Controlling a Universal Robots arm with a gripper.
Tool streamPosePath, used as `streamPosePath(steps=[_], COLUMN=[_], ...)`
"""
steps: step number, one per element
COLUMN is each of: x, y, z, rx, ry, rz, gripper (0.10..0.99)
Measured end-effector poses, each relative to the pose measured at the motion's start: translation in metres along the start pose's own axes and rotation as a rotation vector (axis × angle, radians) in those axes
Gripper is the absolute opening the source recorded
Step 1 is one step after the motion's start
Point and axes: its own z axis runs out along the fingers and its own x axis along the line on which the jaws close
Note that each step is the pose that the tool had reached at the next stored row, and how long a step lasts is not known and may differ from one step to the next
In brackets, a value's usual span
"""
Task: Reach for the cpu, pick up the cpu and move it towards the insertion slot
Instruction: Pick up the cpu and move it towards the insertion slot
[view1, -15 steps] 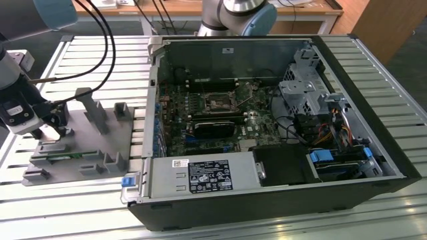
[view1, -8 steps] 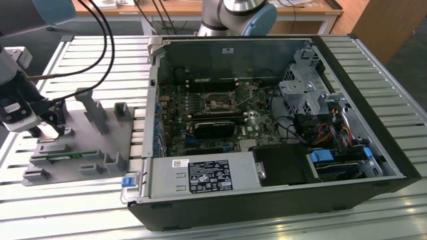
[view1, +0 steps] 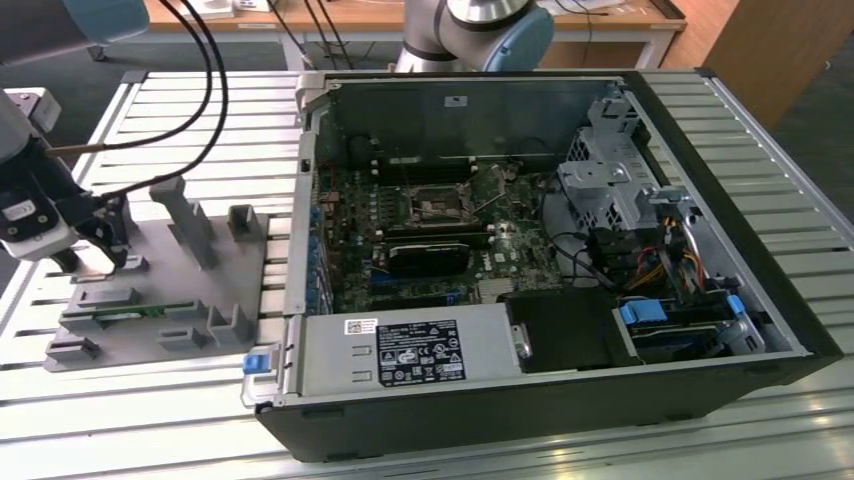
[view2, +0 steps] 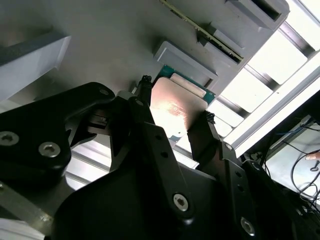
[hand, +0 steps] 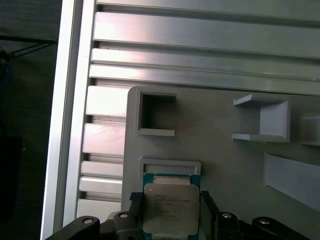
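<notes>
1. Tool position. In the exterior view the gripper (view1: 91, 262) sits low over the grey fixture plate (view1: 160, 270), at 9 o'clock from the open computer case (view1: 721, 130). I judge this height is what a side grasp on a thin part needs.

2. Tool state. The jaws are narrowed to the width of the cpu (hand: 170, 207). In both wrist views the fingers (view2: 205, 132) stand one against each of two opposite edges, with no gap that I can make out. I read this as closed on the chip. I cannot tell whether the chip has left the plate.

3. Part location. The cpu lies flat on the fixture plate, just beside a low raised locating wall (hand: 170, 166). That wall probably fixes its pickup position. The insertion slot (view1: 434, 205) lies well apart from it, on the board inside the case, at 3 o'clock from the gripper.

4. Part appearance. The cpu has a square silvery lid with rounded corners and faint print. Glare shows on it in the second wrist view. A thin green border shows around the lid.
</notes>
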Motion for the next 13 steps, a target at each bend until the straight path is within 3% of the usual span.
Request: streamPosePath(steps=[13], x=[0.0001], y=[0.0001], z=[-0.0042], rx=[0.000], ry=[0.0001], rz=[0.000], gripper=[0.541])
